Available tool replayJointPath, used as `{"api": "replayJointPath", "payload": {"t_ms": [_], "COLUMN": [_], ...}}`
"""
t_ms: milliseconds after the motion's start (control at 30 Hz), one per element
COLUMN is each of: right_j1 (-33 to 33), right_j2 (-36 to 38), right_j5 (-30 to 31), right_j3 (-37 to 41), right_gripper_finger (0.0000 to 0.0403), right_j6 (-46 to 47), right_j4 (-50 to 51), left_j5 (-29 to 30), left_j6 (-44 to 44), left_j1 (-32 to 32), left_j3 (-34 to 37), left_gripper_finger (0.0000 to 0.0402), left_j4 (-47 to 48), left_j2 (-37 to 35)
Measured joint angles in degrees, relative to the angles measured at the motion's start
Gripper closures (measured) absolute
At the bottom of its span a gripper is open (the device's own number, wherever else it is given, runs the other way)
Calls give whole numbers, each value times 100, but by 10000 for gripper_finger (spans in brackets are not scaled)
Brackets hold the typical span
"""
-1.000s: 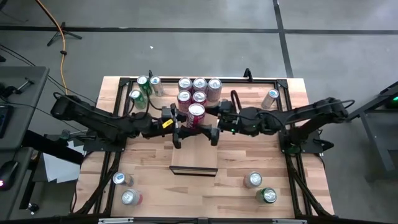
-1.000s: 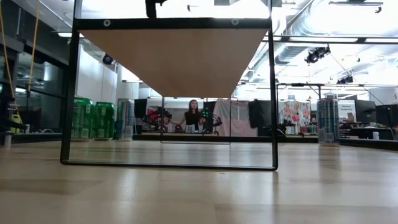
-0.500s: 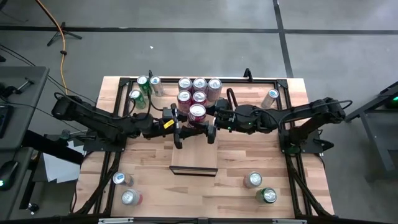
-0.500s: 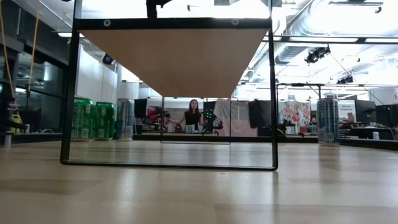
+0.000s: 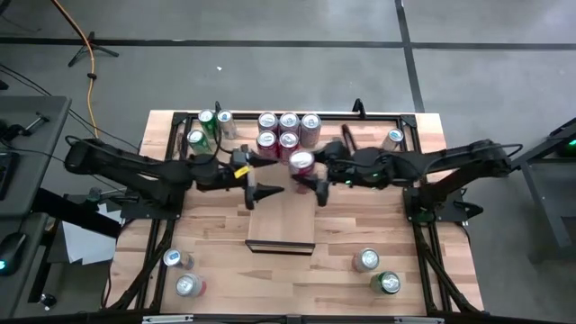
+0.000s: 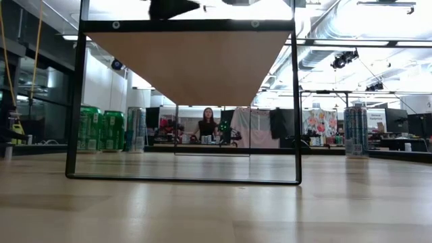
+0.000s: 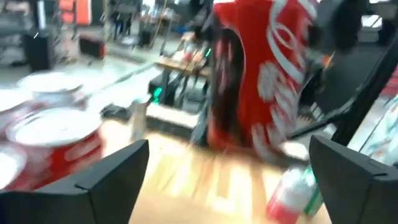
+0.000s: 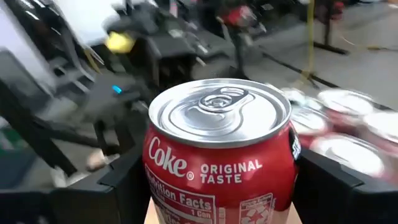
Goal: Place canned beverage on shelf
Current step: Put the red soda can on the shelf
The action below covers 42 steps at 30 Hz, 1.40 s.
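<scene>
Red, white-lettered can (image 8: 219, 155)

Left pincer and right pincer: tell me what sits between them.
The pale wooden shelf in the high view. The open left pincer stands apart; the right pincer holds the red aluminium Coke can.

We see the Coke can (image 8: 221, 158): glossy red printed metal body, bare brushed-metal lid with pull tab. Right end effector (image 8: 217, 186) fingers (image 8: 124, 183) look like matt dark plastic, same on the left end effector (image 7: 233, 174). Tabletop (image 5: 360, 225) is butcher-block wood, smooth satin finish. Shelf (image 5: 281, 225): pale smooth wood, dark frame (image 6: 75, 101) looks like matt metal.
</scene>
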<state>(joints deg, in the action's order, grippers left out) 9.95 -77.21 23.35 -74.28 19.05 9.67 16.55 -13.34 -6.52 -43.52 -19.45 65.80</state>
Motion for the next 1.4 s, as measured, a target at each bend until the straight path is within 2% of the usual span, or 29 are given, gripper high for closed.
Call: {"api": "replayJointPath", "payload": {"t_ms": [167,300,367,467,633,733,900,1033,1400], "right_j1": [286,667,850,973,529,160,-372,-612,-903], "right_j2": [623,1035,1177,1249,981,761,327,0,-461], "right_j5": [790,1345,1616,1996,2302,2432,2288,2080,2108], "right_j3": [182,854,1396,2273,3069,3042,2540,2316,2290], "right_gripper_finger": [116,116,116,116,116,116,116,116,116], "right_j6": [459,1143,1420,1488,553,67,-495,-452,-247], "right_j4": [1625,1880,1428,119,-2270,-2790,-2682,-2394,-2451], "left_j5": [206,550,748,989,1030,1032,1030,1035,1104], "left_j6": [-185,-235,-168,-146,-149,-157,-159,-160,-151], "left_j1": [56,26,-22,-74,-73,-73,-75,-75,-63], "left_j3": [13,11,12,11,13,15,15,15,15], "left_gripper_finger": [28,31,30,30,30,30,30,30,30], "left_j4": [1200,1465,1388,1307,1128,1046,929,923,927], "left_j2": [-1039,-1652,-1847,-2031,-2045,-1988,-1908,-1908,-1908]}}
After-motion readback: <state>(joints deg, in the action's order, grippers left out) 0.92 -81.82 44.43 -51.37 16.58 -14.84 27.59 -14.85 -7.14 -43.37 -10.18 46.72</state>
